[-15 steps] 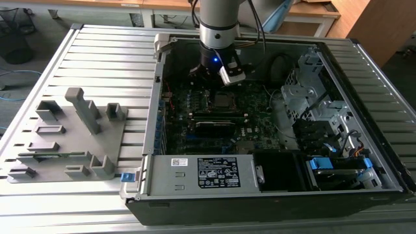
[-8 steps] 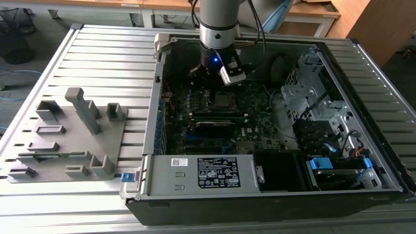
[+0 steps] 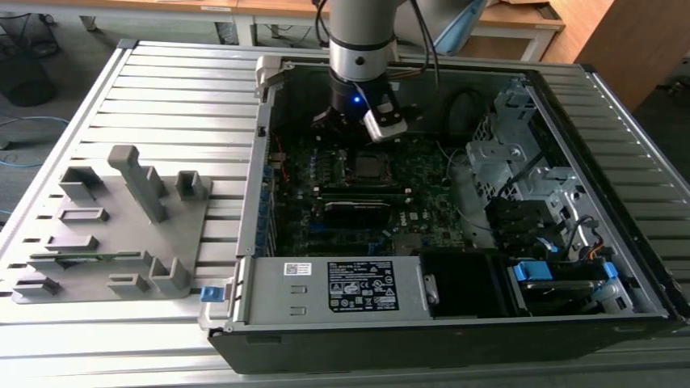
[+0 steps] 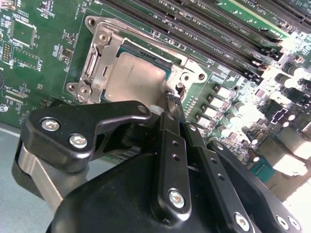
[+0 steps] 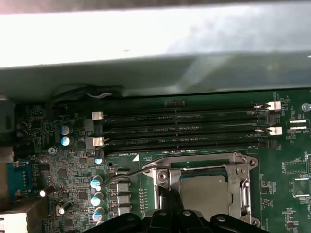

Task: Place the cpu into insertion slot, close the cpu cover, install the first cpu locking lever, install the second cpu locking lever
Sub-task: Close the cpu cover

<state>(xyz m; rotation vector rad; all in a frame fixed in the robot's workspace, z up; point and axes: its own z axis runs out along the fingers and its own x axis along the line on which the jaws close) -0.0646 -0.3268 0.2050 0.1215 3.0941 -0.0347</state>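
The cpu (image 4: 136, 77) (image 5: 204, 194) lies flat in the insertion slot (image 3: 372, 166) on the green motherboard, its dull grey top facing up. The cpu cover (image 4: 99, 63) (image 5: 244, 194), a silver frame, is down around the chip. A thin wire locking lever (image 5: 124, 175) sticks out sideways from the socket corner, its hooked end free over the capacitors. My gripper (image 4: 172, 104) (image 5: 169, 196) (image 3: 345, 129) hangs over the socket's edge, its black fingers (image 4: 167, 145) drawn together at the cover's rim. I see nothing held between them.
Long black memory slots (image 5: 184, 128) (image 4: 204, 29) run beside the socket. The case wall (image 5: 146, 73) rises just past them. Drive cages (image 3: 518, 162) and the power supply (image 3: 345, 287) crowd the case. A grey fixture rack (image 3: 119, 226) sits on the exterior view's left.
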